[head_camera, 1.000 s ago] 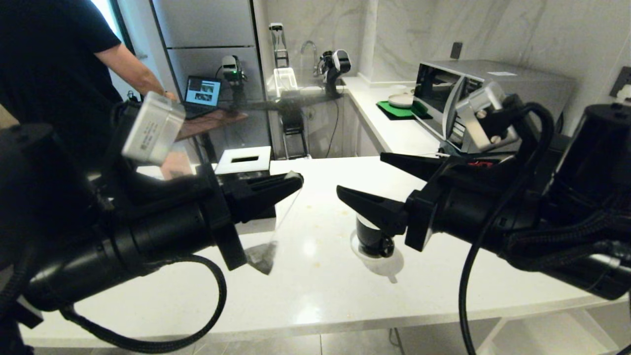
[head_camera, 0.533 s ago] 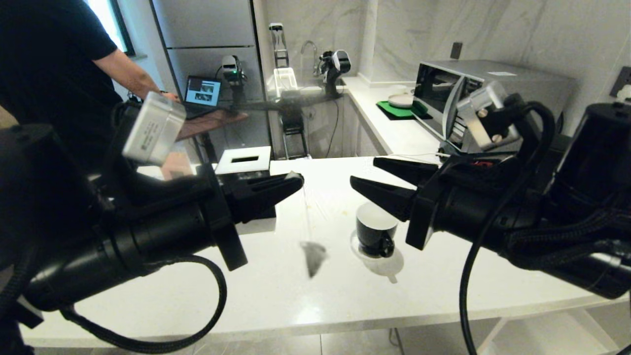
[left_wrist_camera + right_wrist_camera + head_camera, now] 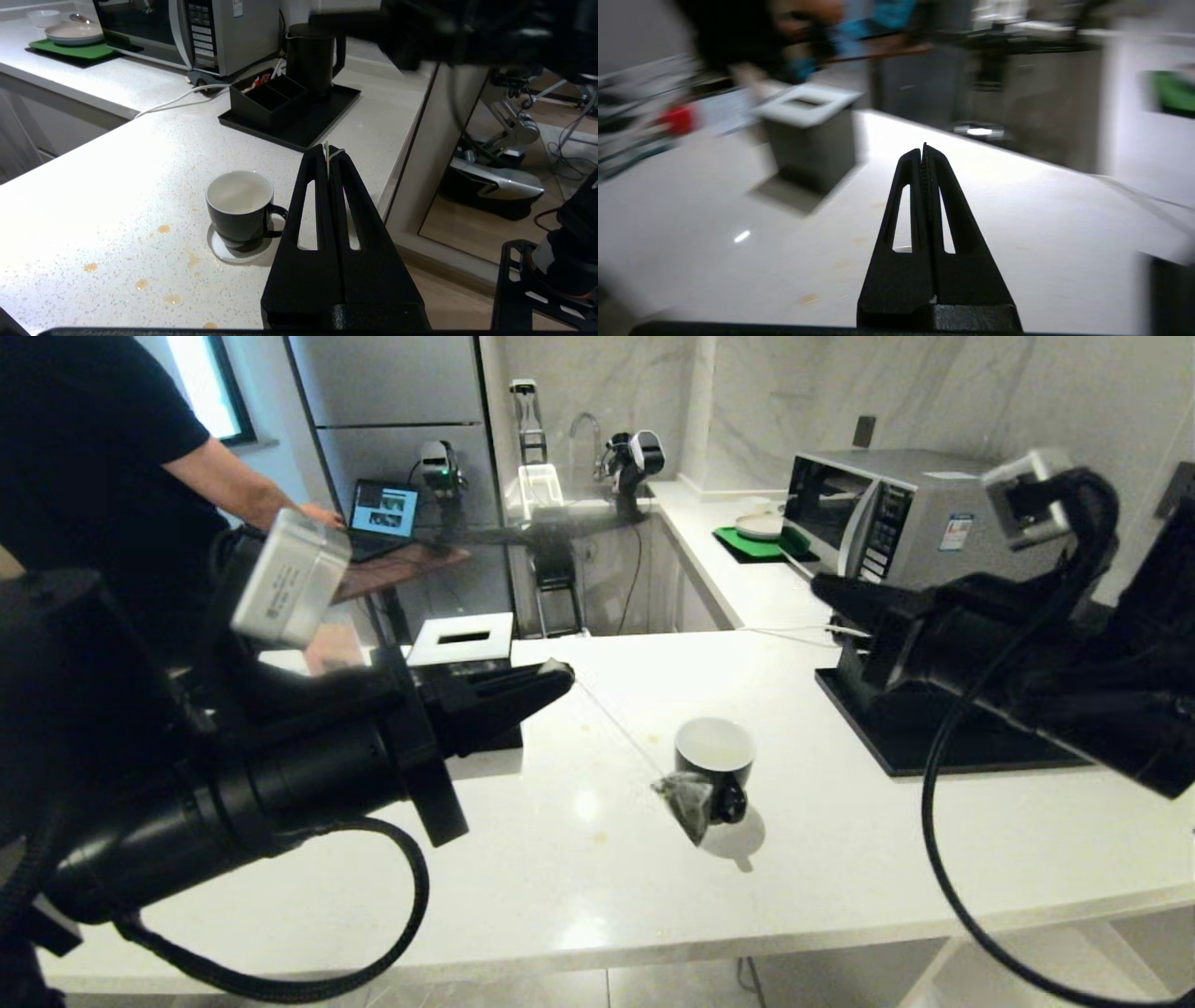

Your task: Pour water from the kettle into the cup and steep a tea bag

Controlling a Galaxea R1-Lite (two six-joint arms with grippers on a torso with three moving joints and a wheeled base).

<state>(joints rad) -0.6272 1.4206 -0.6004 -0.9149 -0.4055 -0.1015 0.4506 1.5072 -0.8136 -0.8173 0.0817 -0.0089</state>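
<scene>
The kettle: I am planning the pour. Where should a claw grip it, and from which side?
A judgement: grip the kettle by its loop handle, which stands upright on the side away from the microwave. Come in level from that open side; the compartment box crowds the front.

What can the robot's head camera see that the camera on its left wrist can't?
Only the head view shows the tea bag dangling on its string beside the cup, the shut right gripper off to the right, a person's arm and the laptop. Only the left wrist view shows the kettle on its black tray and brownish spots on the counter. Both show the cup, the microwave and the left gripper shut on the string.
</scene>
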